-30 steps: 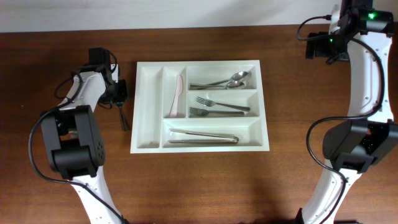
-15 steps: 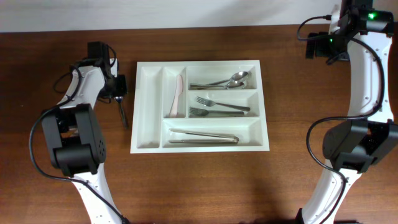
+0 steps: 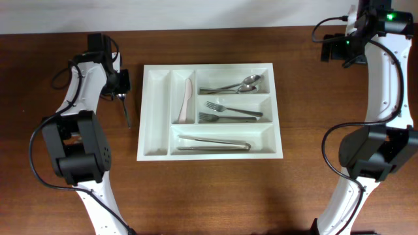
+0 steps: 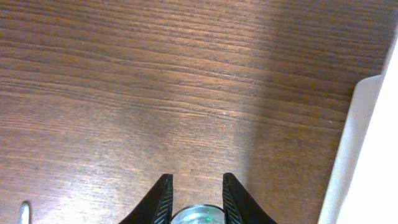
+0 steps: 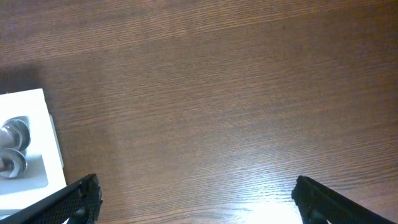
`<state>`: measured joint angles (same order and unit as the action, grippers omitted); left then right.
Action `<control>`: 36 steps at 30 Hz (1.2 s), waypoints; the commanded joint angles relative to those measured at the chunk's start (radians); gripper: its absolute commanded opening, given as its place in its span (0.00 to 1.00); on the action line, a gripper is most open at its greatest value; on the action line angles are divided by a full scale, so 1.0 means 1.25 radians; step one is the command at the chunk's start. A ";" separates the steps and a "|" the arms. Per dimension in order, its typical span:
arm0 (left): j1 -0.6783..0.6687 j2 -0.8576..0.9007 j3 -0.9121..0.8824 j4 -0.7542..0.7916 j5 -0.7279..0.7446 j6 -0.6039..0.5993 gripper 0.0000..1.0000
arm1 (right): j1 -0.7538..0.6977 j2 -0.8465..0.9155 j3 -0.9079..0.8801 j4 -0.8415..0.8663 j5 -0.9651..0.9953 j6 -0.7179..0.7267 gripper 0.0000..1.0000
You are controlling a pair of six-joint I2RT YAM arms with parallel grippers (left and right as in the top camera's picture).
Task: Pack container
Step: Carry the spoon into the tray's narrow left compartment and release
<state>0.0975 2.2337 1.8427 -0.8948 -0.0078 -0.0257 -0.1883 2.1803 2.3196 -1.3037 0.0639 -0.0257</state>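
The container is a large white five-compartment tray at mid-table. It holds a pale knife, spoons, forks and tongs; its far-left narrow slot is bare. My left gripper is left of the tray, shut on a thin metal utensil that hangs down from it. In the left wrist view the gripper pinches the utensil's round silver end, with the tray's rim at the right. My right gripper is open and empty at the far right, also seen in its wrist view.
The table is dark wood. The tray's corner and the spoon bowls show at the left of the right wrist view. A small metal glint sits at the lower left of the left wrist view.
My left gripper has moved toward the far edge of the table with the utensil in it. The right arm has not moved.
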 commanded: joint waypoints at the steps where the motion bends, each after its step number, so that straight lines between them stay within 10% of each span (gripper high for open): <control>1: 0.003 0.009 0.050 -0.028 0.006 0.003 0.12 | 0.003 0.002 -0.002 0.002 0.009 0.010 0.99; 36: -0.144 0.013 0.171 -0.190 0.089 -0.023 0.06 | 0.003 0.002 -0.002 0.002 0.009 0.010 0.99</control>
<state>-0.0597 2.2341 2.0403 -1.1320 0.1402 -0.0463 -0.1883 2.1803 2.3196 -1.3033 0.0639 -0.0250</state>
